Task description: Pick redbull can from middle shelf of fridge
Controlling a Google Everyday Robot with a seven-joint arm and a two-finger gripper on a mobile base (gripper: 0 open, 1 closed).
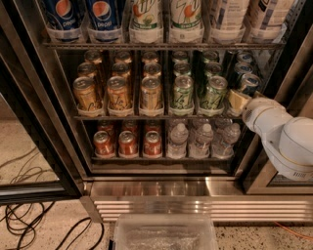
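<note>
The fridge (146,188) stands open, with wire racks of drinks above a steel base. On the middle shelf (146,116) the slim silver-and-blue redbull can (249,82) stands at the front of the rightmost lane, with more like it behind. My gripper (238,101), on a white arm (286,139) coming in from the right, is at the lower part of that front can and hides its base. I cannot tell whether it touches the can.
Gold cans (119,93) and green cans (183,93) fill the other lanes. Pepsi bottles (63,14) and 7up bottles (185,14) stand above, red cans (128,143) and water bottles (178,139) below. A clear bin (164,234) and cables (24,219) lie on the floor.
</note>
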